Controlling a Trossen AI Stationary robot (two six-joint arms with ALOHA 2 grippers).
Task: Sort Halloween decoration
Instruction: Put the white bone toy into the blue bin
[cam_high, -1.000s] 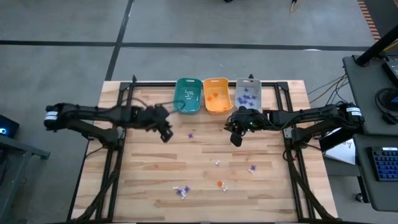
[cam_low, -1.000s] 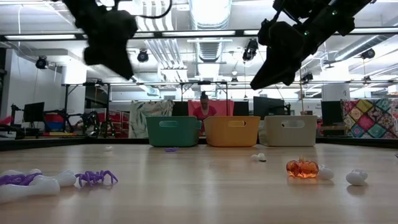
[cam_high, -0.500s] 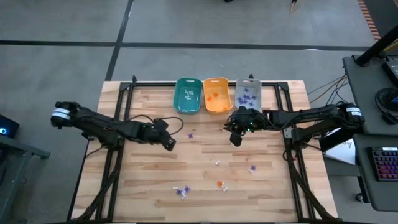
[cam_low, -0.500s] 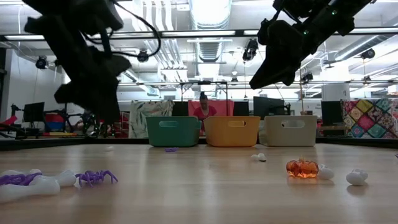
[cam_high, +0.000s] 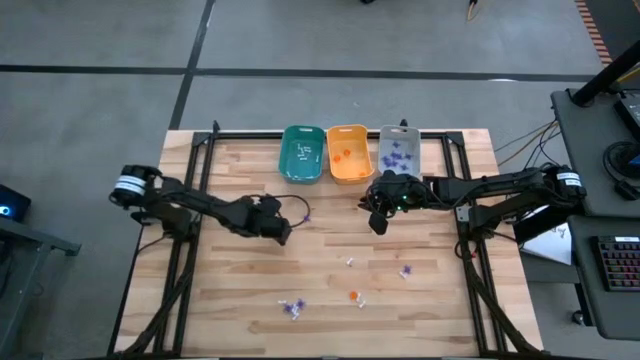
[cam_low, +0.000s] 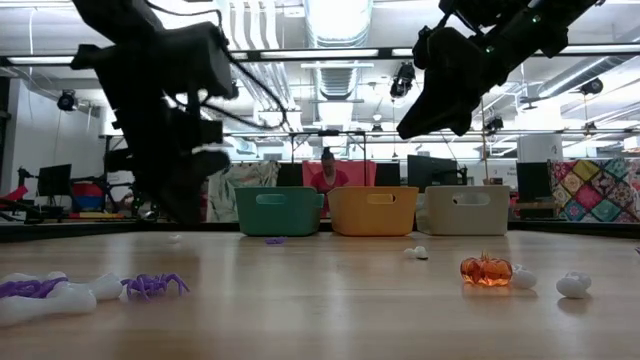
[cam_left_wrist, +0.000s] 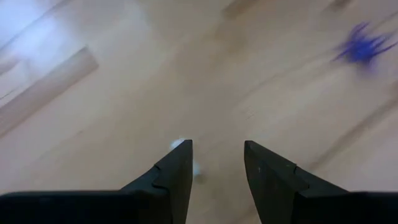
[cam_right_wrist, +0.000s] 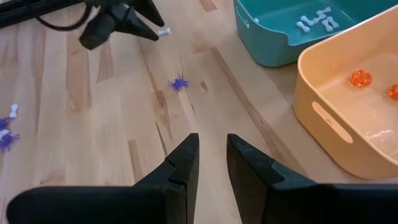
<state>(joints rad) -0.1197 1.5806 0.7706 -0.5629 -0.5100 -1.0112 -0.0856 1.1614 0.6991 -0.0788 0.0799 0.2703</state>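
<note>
Table (cam_high: 230, 290): I see bare wood with trinkets scattered at its near half.
Left gripper (cam_left_wrist: 216, 163): fingers apart, empty, low beside a white trinket (cam_left_wrist: 178, 144).
Right gripper (cam_right_wrist: 211, 155): fingers slightly parted, empty, hanging before the orange bin (cam_right_wrist: 348, 106).
Purple spider (cam_right_wrist: 178, 83): lying between both grippers.

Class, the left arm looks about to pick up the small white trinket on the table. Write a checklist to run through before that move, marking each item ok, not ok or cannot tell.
1. Left claw empty, fingers apart: ok.
2. White trinket lined up between the fingers: not ok, it sits beside one fingertip.
3. Purple spider apart from the white trinket: ok.
4. Right claw apart from the left arm: ok.
5. Teal bin already holds white pieces: ok.
</note>
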